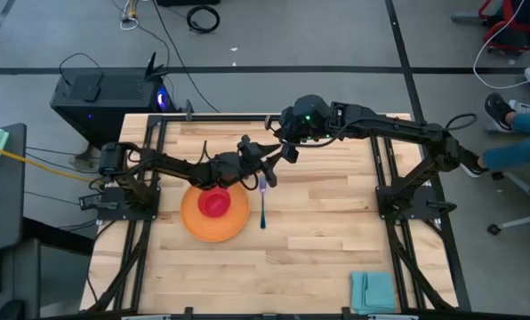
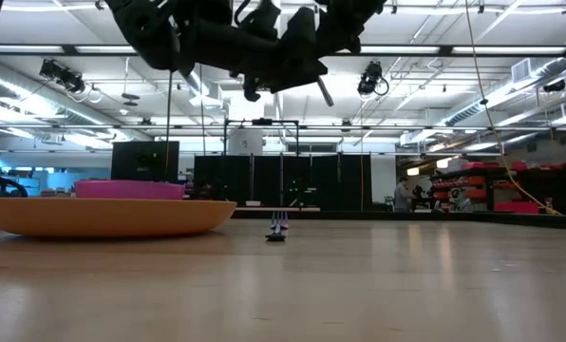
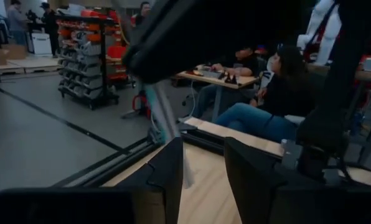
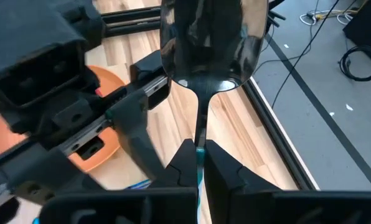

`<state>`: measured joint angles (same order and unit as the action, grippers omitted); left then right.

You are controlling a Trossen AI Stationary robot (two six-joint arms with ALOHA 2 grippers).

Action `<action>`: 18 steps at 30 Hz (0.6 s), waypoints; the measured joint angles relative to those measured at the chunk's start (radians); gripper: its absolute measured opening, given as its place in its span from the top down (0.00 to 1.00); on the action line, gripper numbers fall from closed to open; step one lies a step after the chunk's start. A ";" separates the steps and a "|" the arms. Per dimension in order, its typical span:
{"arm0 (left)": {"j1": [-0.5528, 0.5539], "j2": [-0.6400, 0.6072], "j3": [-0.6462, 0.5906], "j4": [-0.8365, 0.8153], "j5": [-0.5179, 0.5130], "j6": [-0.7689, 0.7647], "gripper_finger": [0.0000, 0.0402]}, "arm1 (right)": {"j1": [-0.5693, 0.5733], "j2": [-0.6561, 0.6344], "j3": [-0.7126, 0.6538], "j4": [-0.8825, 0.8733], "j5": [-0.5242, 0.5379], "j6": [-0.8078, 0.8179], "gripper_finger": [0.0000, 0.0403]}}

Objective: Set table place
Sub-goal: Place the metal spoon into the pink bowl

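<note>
I'm seeing the right gripper (image 4: 198, 163) pinching a shiny silver spoon (image 4: 205, 46) above the light wooden bench (image 1: 318, 222). The left gripper (image 3: 203, 163) is hovering beside it, jaws parted and empty, over the bare wood near the fork.

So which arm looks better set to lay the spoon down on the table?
The right arm, probably. Its hand is shut on the spoon, up in the air near the fork. The left hand is open and holds nothing.

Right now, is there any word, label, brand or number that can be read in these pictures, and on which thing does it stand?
No text can be read in any view.
The spoon, held in the right gripper, shows no marking.
The orange plate, pink-red cup and teal napkin show none.
Shelves in the room: too blurred to read.
</note>
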<state>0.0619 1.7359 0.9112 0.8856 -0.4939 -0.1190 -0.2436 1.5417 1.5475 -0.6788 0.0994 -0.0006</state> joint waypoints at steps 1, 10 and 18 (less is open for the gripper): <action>0.005 0.000 0.000 -0.004 0.000 -0.001 0.68 | 0.000 0.000 0.000 0.000 0.000 -0.001 0.98; 0.044 0.040 0.000 0.028 0.001 -0.053 0.70 | 0.000 0.000 0.000 0.001 0.000 -0.003 0.98; 0.048 0.060 0.000 0.076 0.003 -0.054 0.70 | 0.000 0.000 0.000 0.006 0.000 -0.003 0.98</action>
<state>0.1097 1.7954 0.9108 0.9614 -0.4911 -0.1726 -0.2436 1.5421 1.5475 -0.6724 0.0994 -0.0040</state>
